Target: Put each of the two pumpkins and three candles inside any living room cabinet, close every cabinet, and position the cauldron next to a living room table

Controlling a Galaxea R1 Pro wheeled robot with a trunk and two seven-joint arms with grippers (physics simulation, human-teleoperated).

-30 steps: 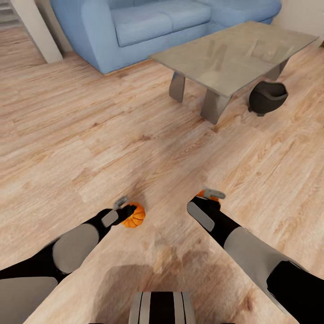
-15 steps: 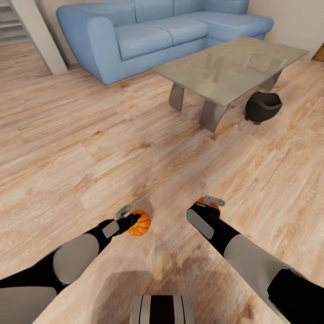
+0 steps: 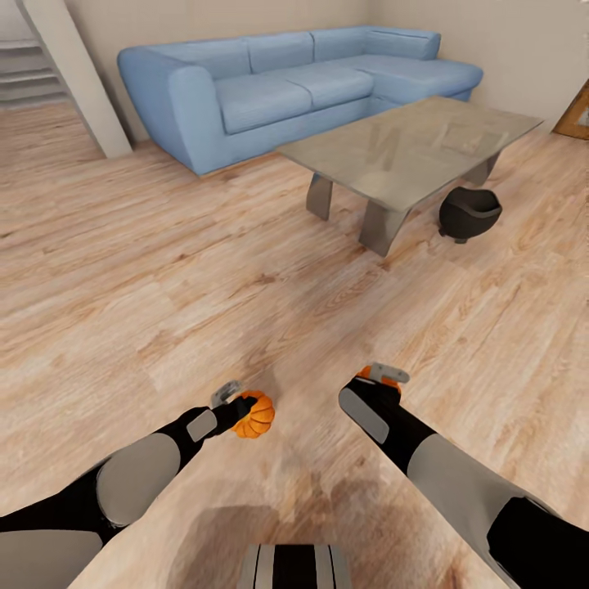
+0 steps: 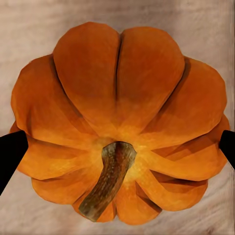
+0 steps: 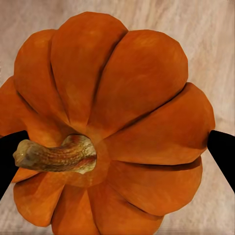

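Over the last second my view has tilted up: the sofa (image 3: 303,82) and glass table (image 3: 409,143) have slid toward 6 o'clock in the head view, so I am moving with the load. My left tool (image 3: 237,406) is clamped on one pumpkin (image 3: 255,415), my right tool (image 3: 378,378) on the other pumpkin (image 3: 384,378). The cauldron (image 3: 468,213) sits at 2 o'clock beside the table, likely already placed. Next I must find a cabinet.
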